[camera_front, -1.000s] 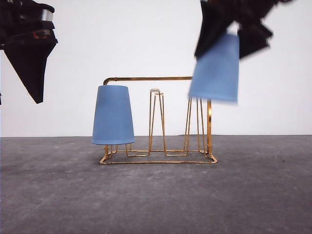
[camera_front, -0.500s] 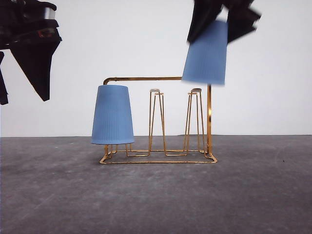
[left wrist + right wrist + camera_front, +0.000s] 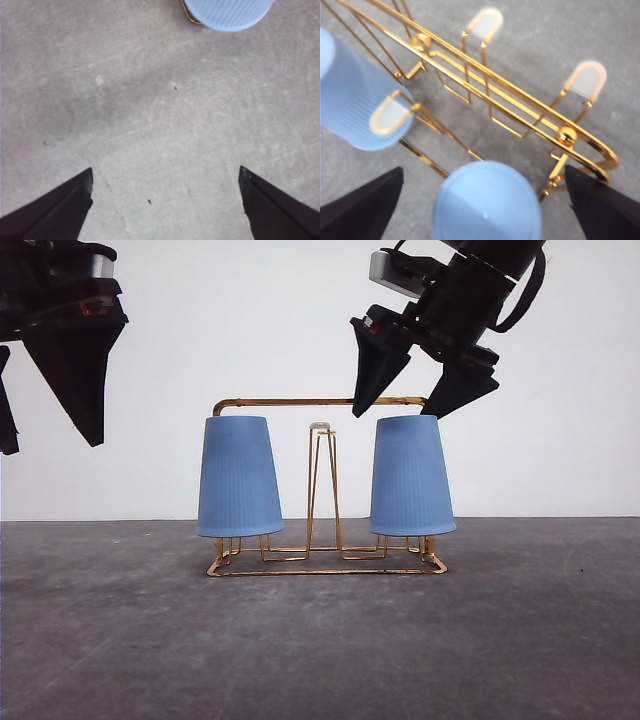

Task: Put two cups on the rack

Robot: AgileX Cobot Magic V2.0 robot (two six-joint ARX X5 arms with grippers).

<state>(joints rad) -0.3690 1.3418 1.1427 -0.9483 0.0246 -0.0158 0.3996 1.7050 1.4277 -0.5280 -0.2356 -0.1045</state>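
Two light blue ribbed cups sit upside down on the gold wire rack (image 3: pixel 320 562): one cup (image 3: pixel 239 477) on the left prongs, the other cup (image 3: pixel 411 477) on the right prongs. My right gripper (image 3: pixel 415 380) hangs open just above the right cup, its fingers spread to either side and not touching it. From the right wrist that cup's flat bottom (image 3: pixel 487 207) lies between the two dark fingers, with the rack's rail (image 3: pixel 485 75) and the other cup (image 3: pixel 355 107) beyond. My left gripper (image 3: pixel 45 435) is open, high at the far left, over bare table.
The rack's middle prongs (image 3: pixel 320 428) stand free between the cups. The grey table (image 3: pixel 320 640) spreads in front of the rack, a white wall behind. An edge of the left cup (image 3: pixel 227 12) shows in the left wrist view.
The right gripper lowered the second cup onto the right prongs and opened, letting it go. The left cup shifted slightly right. The left arm barely moved.
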